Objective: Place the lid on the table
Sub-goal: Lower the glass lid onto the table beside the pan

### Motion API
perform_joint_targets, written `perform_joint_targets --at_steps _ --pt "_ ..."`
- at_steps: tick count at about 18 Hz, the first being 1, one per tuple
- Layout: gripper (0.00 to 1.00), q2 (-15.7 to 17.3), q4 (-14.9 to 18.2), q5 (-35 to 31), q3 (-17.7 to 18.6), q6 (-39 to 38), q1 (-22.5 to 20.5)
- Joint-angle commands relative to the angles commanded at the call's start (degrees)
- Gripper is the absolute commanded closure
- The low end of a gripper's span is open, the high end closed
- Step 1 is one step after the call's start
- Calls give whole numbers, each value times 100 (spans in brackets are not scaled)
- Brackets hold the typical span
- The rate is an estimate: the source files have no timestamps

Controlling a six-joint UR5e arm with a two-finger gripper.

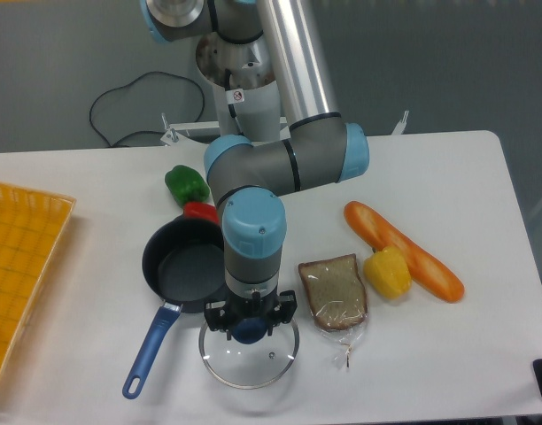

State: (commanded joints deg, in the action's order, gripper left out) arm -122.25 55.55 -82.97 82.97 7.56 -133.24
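The round clear glass lid [250,359] with its thin metal rim sits low over the white table [448,354], just right of the pan's handle and left of the bread. My gripper [251,326] points straight down and is shut on the lid's blue knob [249,332]. Whether the lid's rim touches the tabletop cannot be told from here. The dark frying pan [184,268] with its blue handle [148,351] lies uncovered just up and left of the lid.
A wrapped slice of bread [334,292], a yellow pepper [388,272] and an orange baguette [404,251] lie to the right. A green pepper [184,183] and a red pepper [198,211] sit behind the pan. A yellow-orange gridded tray [19,266] fills the left edge.
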Motion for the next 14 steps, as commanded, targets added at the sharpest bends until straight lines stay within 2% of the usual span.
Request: perform_joint_targets --at_steps 14 --pt "50 -123 -62 -44 62 18 9"
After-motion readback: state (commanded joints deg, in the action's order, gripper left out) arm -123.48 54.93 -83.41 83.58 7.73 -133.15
